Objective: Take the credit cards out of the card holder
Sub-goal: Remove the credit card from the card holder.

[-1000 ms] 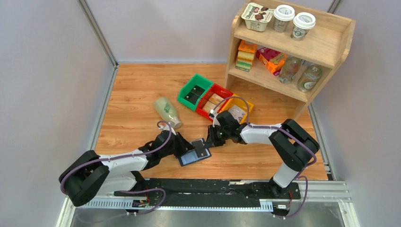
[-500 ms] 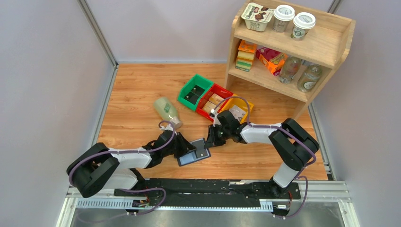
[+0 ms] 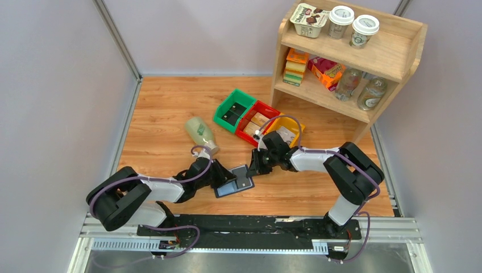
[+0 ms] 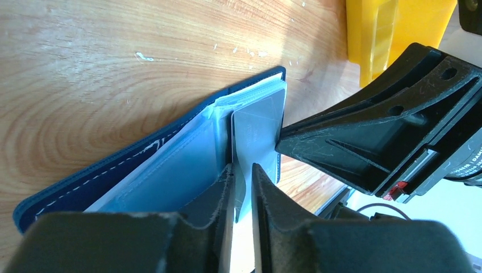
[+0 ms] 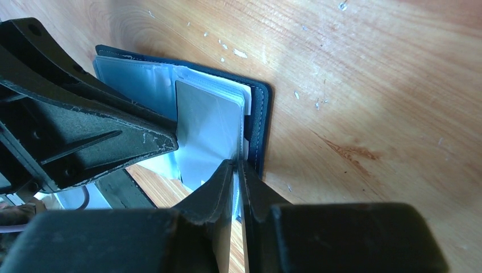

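The navy card holder (image 3: pixel 230 189) lies open on the wooden table between my two grippers. In the left wrist view its navy cover (image 4: pixel 113 168) and pale clear sleeves show, and a grey credit card (image 4: pixel 258 128) stands partly out of a sleeve. My left gripper (image 4: pixel 243 170) is closing on that card's near edge. In the right wrist view the same card (image 5: pixel 207 128) shows above the holder's navy edge (image 5: pixel 262 119). My right gripper (image 5: pixel 237 166) is pinched shut on the holder's sleeve edge. In the top view, my left gripper (image 3: pixel 223 176) and right gripper (image 3: pixel 254 169) flank the holder.
A pale green bottle (image 3: pixel 202 133) lies behind the left arm. Green (image 3: pixel 234 108), red (image 3: pixel 257 120) and yellow (image 3: pixel 287 132) bins stand in a row behind the right gripper. A wooden shelf (image 3: pixel 352 57) with food items stands at the back right.
The left arm's shoulder and elbow have swung right and back. The left gripper has shifted slightly right, and the holder has barely moved. The right arm has barely moved.
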{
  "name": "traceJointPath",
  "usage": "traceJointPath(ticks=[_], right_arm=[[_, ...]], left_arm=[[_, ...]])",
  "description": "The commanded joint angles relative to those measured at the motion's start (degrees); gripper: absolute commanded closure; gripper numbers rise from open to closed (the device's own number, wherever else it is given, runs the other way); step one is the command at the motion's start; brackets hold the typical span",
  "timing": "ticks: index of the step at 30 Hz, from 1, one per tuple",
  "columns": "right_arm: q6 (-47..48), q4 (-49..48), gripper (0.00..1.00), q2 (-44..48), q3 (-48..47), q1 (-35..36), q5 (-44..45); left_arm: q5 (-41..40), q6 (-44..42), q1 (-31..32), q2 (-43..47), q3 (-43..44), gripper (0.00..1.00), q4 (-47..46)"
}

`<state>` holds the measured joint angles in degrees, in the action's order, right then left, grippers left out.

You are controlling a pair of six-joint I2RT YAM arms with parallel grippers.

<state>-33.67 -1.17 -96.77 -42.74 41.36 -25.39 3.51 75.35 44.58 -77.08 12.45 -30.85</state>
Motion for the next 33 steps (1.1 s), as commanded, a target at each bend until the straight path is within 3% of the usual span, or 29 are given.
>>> traceJointPath(ticks=[1, 6, 9, 17, 29, 33], right_arm=[[0.5, 3.1, 0.86, -4.9, 2.7, 2.4, 3.1], [0.6, 4.0, 0.86, -3.8, 2.1, 2.3, 4.2], [0.9, 4.7, 0.87, -3.8, 1.6, 2.3, 4.8], [1.0, 6.3, 0.84, -2.3, 0.4, 2.3, 4.6], [1.6, 10.3, 0.82, 2.7, -2.1, 2.3, 6.6], [1.2, 10.4, 0.78, 3.4, -2.8, 2.4, 5.9]], left_arm=[[2.9, 0.9, 1.3, 0.6, 0.8, 0.80, -10.9], [3.4, -1.5, 1.3, 4.3, 1.0, 0.89, -11.0], [4.0, -2.7, 1.3, 6.0, 0.9, 1.00, -11.0], [3.6, -4.1, 1.3, 8.4, -0.1, 1.00, -7.2], [-4.8, -8.5, 1.3, 25.6, 0.4, 1.00, 25.1], [-5.3, -8.1, 1.3, 29.1, 0.1, 1.00, 29.5]])
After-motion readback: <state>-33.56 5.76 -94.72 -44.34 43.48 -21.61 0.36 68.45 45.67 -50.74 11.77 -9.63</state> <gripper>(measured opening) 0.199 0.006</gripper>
